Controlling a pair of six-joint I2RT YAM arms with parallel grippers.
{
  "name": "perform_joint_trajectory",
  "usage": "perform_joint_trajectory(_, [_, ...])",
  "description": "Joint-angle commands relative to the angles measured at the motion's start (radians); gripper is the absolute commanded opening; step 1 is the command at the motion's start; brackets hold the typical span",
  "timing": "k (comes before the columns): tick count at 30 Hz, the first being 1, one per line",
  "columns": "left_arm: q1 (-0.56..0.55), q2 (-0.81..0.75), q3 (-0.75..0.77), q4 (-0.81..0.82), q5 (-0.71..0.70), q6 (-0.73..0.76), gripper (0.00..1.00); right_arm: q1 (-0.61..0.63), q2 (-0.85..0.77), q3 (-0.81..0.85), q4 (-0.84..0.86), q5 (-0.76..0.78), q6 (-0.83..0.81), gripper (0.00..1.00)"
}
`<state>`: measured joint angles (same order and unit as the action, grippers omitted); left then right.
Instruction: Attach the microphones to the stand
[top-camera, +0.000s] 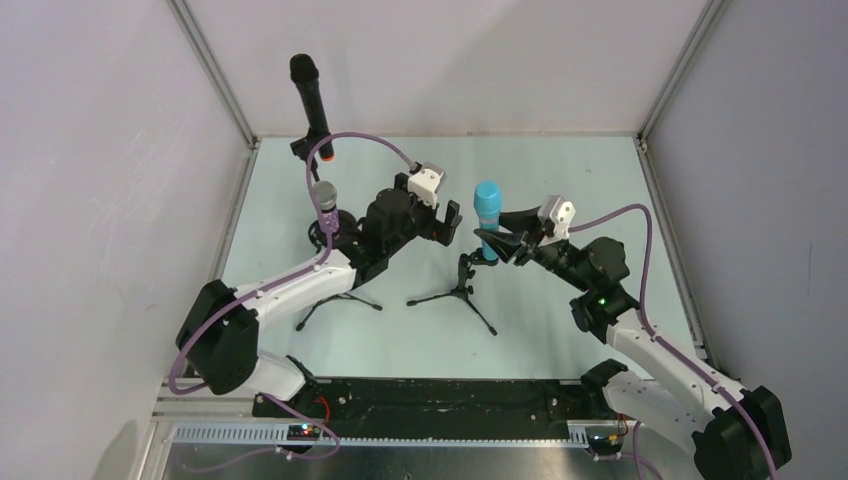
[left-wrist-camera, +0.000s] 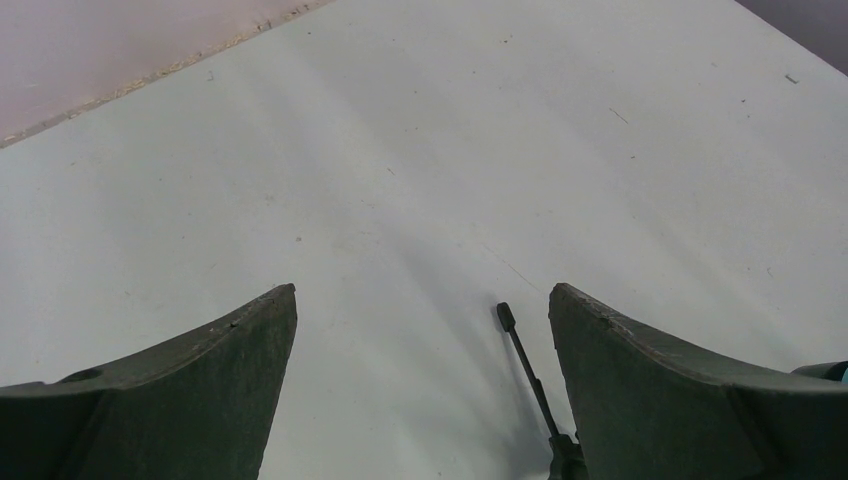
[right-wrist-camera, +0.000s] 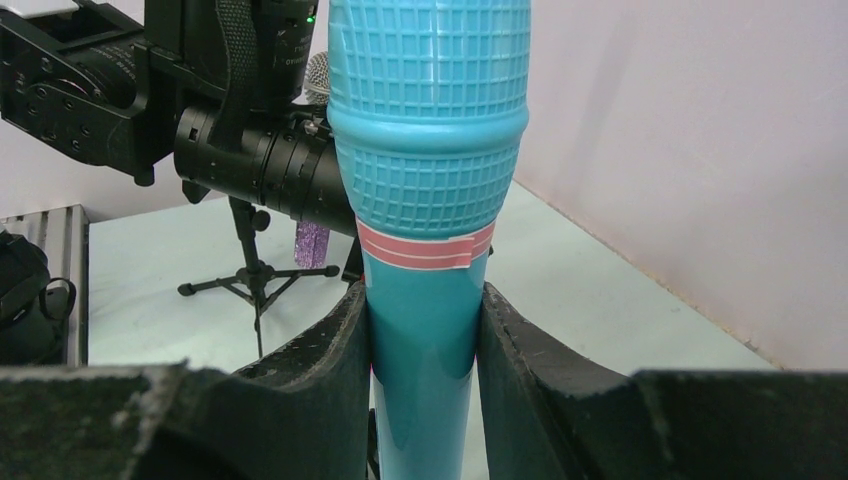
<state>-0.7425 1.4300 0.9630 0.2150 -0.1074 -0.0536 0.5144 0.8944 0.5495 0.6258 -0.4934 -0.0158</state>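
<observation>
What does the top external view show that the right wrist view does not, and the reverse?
Only the top external view shows the black stick microphone with an orange end ring, upright at the far left. Only the right wrist view shows the pink tape band around the light blue plastic microphone. Both show that blue microphone held between the jaws of the right gripper, and the glittery purple microphone with a silver head.

We note rear microphone (top-camera: 308, 95) upright at back left corner. Left microphone (top-camera: 325, 205) before it, behind left arm (top-camera: 300, 280). Middle microphone (top-camera: 487, 215) right of both, just above centre stand (top-camera: 460, 290), clamped by right gripper (top-camera: 500, 243). Left gripper (top-camera: 451, 222) just left of it, apart, spread.
</observation>
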Motion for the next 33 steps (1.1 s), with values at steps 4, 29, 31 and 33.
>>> perform_joint_trajectory(4, [-0.003, 0.003, 0.016, 0.027, 0.006, -0.016, 1.0, -0.002, 0.056, -0.07, -0.012, 0.041, 0.001, 0.0])
perform_joint_trajectory(29, [-0.003, 0.005, 0.018, 0.027, 0.016, -0.016, 1.0, -0.036, 0.087, -0.194, 0.133, 0.105, 0.069, 0.0])
perform_joint_trajectory(31, [-0.004, 0.006, 0.016, 0.027, 0.008, -0.014, 1.0, -0.039, 0.092, -0.202, 0.145, 0.108, 0.075, 0.0])
perform_joint_trajectory(33, [-0.004, 0.006, 0.016, 0.028, 0.008, -0.015, 1.0, -0.04, 0.092, -0.206, 0.149, 0.107, 0.08, 0.0])
